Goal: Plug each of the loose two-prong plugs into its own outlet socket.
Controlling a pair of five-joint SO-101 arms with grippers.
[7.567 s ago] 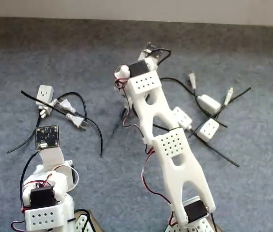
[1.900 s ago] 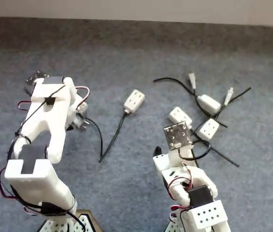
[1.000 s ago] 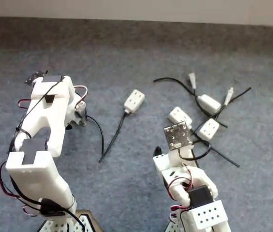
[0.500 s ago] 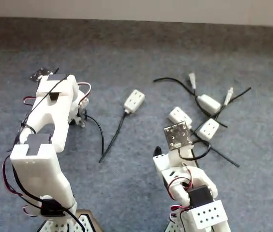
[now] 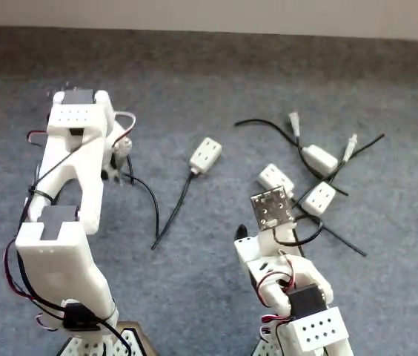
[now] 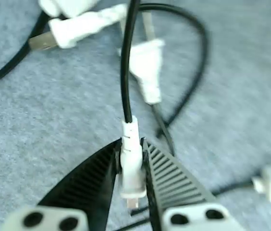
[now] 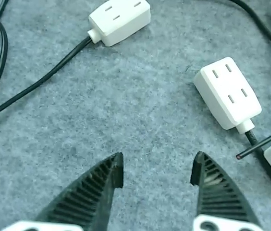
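Note:
My left gripper (image 6: 131, 144) is shut on a white two-prong plug (image 6: 132, 168), whose black cord (image 6: 126, 72) runs away from the fingers. Two more white plugs (image 6: 147, 72) (image 6: 78, 29) lie on the carpet beyond it. In the high view this arm (image 5: 72, 170) stretches over the far left, covering that cluster. My right gripper (image 7: 157, 173) is open above bare carpet, pulled back near its base (image 5: 272, 208). Ahead of it lie a white outlet socket (image 7: 120, 19) (image 5: 205, 154) with a black cord and a second socket (image 7: 227, 94) (image 5: 276, 178).
At the right, more white sockets (image 5: 319, 197) (image 5: 320, 158) and plugs (image 5: 294, 120) (image 5: 351, 142) lie among crossing black cords. A loose black cord (image 5: 168, 215) trails from the middle socket toward the front. Grey carpet covers the whole surface.
Earlier the right arm was stretched out to the middle and the left arm was folded back. Within the last second the left wrist shifted farther away, and the cord beside it moved. The right arm stayed still.

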